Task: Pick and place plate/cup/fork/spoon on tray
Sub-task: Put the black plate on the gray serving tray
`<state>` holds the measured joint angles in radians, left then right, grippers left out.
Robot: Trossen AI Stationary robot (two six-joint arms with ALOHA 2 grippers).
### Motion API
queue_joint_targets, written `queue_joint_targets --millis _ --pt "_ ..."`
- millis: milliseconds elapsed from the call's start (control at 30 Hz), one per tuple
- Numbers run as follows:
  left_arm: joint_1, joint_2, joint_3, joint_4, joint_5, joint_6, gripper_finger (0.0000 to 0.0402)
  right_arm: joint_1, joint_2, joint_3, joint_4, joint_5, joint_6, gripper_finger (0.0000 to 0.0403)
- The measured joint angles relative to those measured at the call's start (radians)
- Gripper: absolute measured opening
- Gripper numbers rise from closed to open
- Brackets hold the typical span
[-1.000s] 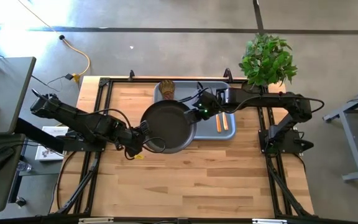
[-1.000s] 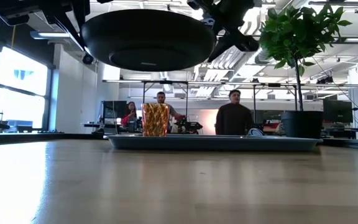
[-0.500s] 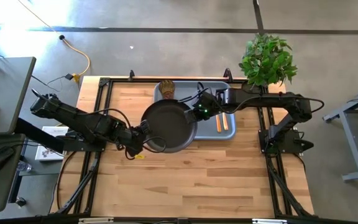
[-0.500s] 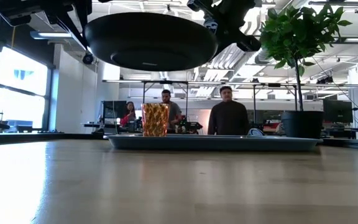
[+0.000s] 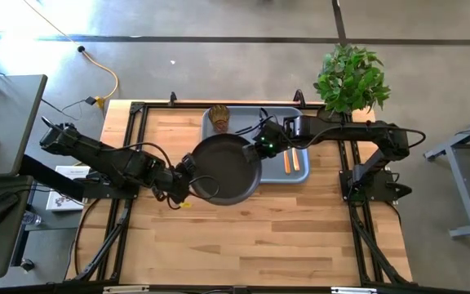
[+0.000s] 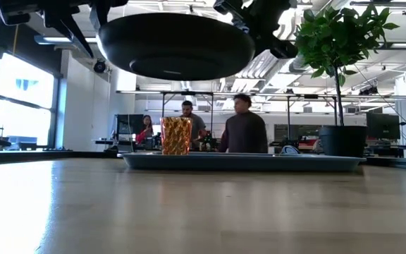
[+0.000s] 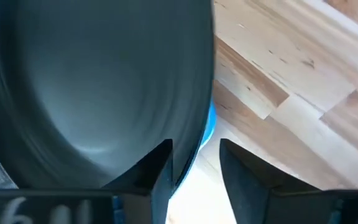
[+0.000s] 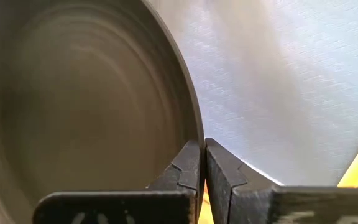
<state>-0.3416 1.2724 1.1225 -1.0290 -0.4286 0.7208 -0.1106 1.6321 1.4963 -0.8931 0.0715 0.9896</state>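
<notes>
1. The plate (image 5: 225,169) is hanging in the air above the table (image 5: 259,237), between the two arms; from overhead it's covering the near-left corner of the tray (image 5: 296,175), and in the low view (image 6: 176,46) it's riding well clear of the wood, roughly level.
2. The right gripper (image 5: 259,147) is pinching the plate's rim on the tray side; in its wrist view the two fingers (image 8: 188,168) are squeezed together with the rim edge caught between them – a clenched grip on the plate (image 8: 86,112).
3. The left gripper (image 5: 188,181) is sitting at the opposite rim, on the plate's left-near side; its wrist view is showing the fingers (image 7: 151,168) spread apart with the plate's edge (image 7: 104,93) running between them – jaws released, not squeezing; I can't tell whether a finger is brushing the rim.
4. The cup (image 5: 219,118) is standing upright in the tray's far-left corner; in the low view (image 6: 176,135) it's glowing amber just behind the tray's front wall (image 6: 259,162).
5. Two orange-handled pieces of cutlery (image 5: 290,161) are lying side by side in the tray, right of the plate; their heads are hidden under the arm, so which is the fork and which the spoon I can't tell.
6. A potted plant (image 5: 349,77) is sitting on the table's far-right corner; people (image 6: 238,132) are standing in the room behind.
</notes>
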Motion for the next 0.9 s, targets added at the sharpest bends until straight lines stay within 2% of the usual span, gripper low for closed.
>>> queue_joint_targets --millis 200,433,633,900 --pt "0.000 0.000 0.000 -0.006 -0.001 -0.080 0.0147 -0.027 0.000 0.000 -0.031 0.004 -0.026 0.0000" --pt "0.000 0.000 0.000 -0.021 -0.019 -0.164 0.0151 -0.080 -0.003 0.000 -0.100 0.002 -0.113 0.0000" --pt "0.012 0.000 0.000 -0.021 -0.130 -0.232 0.0150 -0.151 -0.003 0.000 -0.152 -0.012 -0.257 0.0000" --pt "0.115 0.000 0.000 -0.021 -0.140 -0.373 0.0150 -0.282 -0.003 0.000 -0.157 -0.085 -0.534 0.0000"
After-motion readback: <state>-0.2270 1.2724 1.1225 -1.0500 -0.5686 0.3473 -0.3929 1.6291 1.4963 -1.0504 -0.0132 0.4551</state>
